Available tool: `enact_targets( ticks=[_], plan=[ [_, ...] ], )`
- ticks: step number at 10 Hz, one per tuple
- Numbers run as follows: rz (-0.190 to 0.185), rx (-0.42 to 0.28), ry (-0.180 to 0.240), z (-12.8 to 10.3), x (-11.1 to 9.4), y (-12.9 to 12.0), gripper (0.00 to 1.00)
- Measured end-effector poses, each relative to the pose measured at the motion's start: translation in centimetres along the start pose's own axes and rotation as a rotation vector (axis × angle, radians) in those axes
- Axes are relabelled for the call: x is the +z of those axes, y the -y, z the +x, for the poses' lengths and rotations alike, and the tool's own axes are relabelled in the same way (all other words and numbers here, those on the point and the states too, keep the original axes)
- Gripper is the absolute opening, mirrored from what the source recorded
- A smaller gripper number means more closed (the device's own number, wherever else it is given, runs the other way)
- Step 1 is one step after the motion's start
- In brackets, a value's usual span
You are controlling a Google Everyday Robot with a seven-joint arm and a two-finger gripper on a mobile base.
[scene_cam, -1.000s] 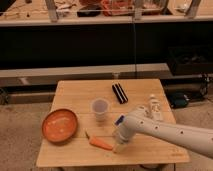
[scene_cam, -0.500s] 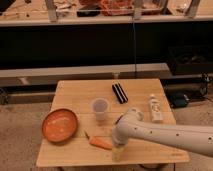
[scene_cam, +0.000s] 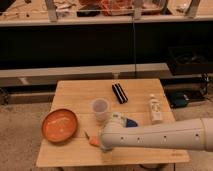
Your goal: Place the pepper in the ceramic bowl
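Since half a second ago, your arm has slid left along the front of the table (scene_cam: 150,85), and its end now covers the thin end of the pepper (scene_cam: 93,142), which has not shifted. The gripper (scene_cam: 103,144) sits low at the table's front edge, right at the pepper. The white wrist hides the jaws, so you cannot tell whether they are open or closed on anything. Only the pepper's thick orange end and thin green stem show, lying flat on the wood, just right of the ceramic bowl (scene_cam: 46,131) and not touching it.

You look to be at the grasp step, with nothing carried yet. Next you need a firm hold on the pepper and a lift clear of the wood. After that comes a short move left over the bowl's rim before you let go. The plastic cup (scene_cam: 100,109) stands just behind the pepper, so keep the wrist from brushing it.

Elsewhere on the pale wooden table, a blue sponge (scene_cam: 131,123) peeks out behind your arm. A white bottle (scene_cam: 155,109) stands toward the right edge and a black block (scene_cam: 120,93) lies toward the back. The floor is speckled, and a long dark bench with clutter on top runs along behind.
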Motion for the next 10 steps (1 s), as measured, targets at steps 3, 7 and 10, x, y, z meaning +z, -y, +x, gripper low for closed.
enact_targets(
  ticks=[3,7,10],
  plan=[
    [0.022,0.084,0.038,1.0,0.5,0.7,0.80],
    [-0.012,0.109,0.077,1.6,1.5,1.1,0.51],
    [-0.060,0.102,0.091,1.4,2.5,1.2,0.21]
  ],
)
